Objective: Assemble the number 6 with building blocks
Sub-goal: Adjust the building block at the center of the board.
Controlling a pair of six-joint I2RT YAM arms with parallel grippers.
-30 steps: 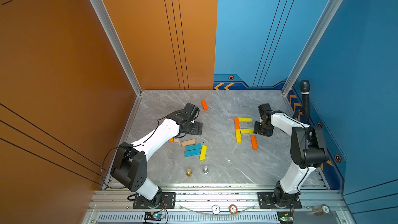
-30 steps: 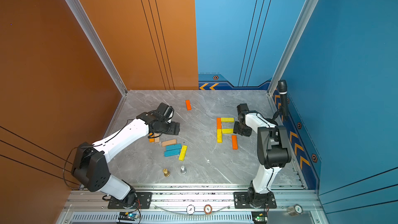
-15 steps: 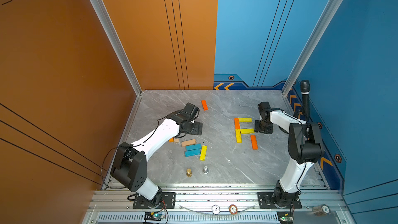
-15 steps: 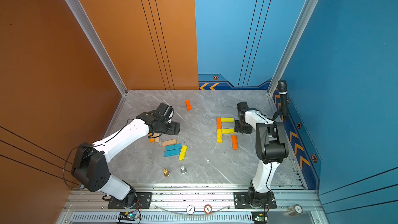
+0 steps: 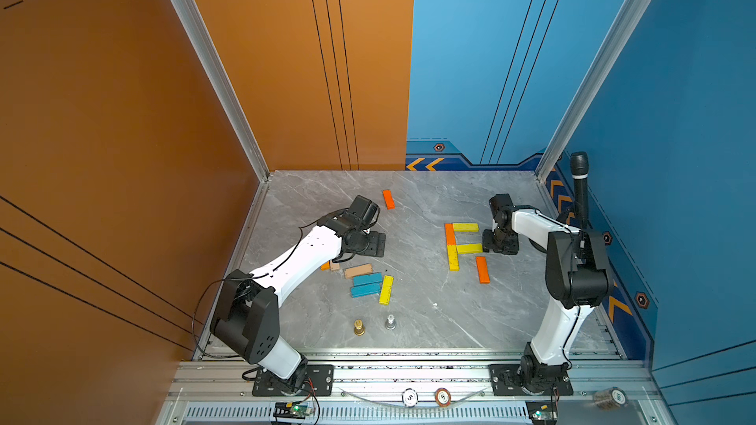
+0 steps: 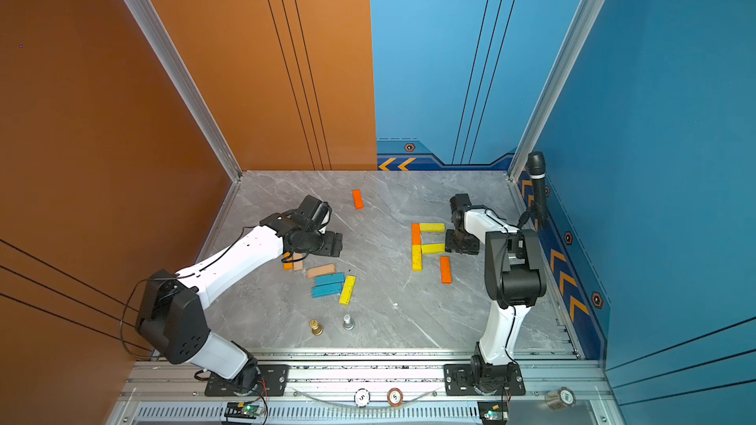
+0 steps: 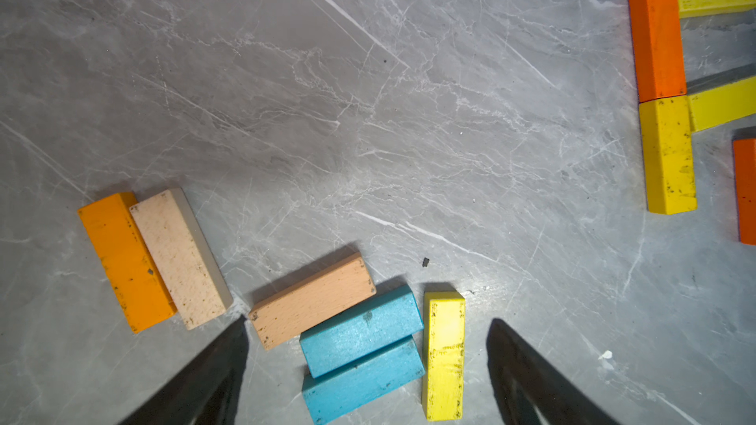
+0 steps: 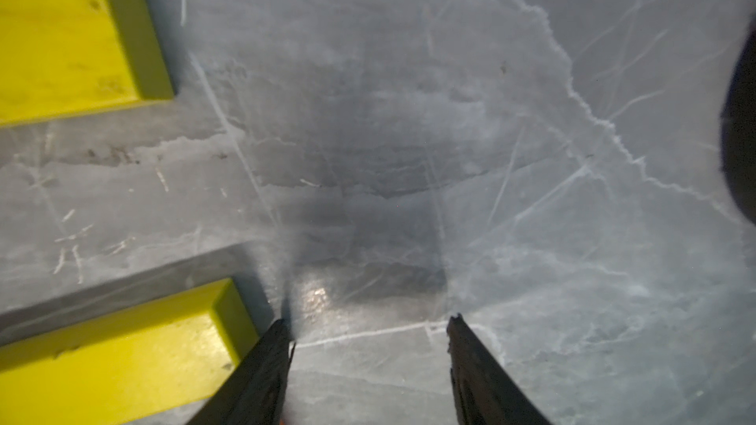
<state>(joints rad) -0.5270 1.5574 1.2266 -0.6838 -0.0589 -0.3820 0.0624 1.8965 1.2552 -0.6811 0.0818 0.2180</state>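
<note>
The right gripper point(image 8: 368, 325) stood released and empty just beside the middle yellow block point(image 5: 469, 248). The left gripper point(image 7: 368, 322) was also released, near the spare teal blocks point(image 5: 366, 284). The orange block point(image 5: 482, 269) probably needed squaring under that bar's end, gently.

Toward tabletop point(image 6: 388, 320) R edge: F shape of blocks point(image 6: 416, 257), R gripper point(image 6: 461, 245) just beside mid bar point(image 6: 433, 248). Spare blocks point(image 6: 327, 284) near L gripper point(image 6: 336, 244).

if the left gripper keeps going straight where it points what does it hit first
Probably the teal-blue block against the tan block: in the wrist view it sits midway between the open jaws of the left gripper. Depth is unclear.
</note>
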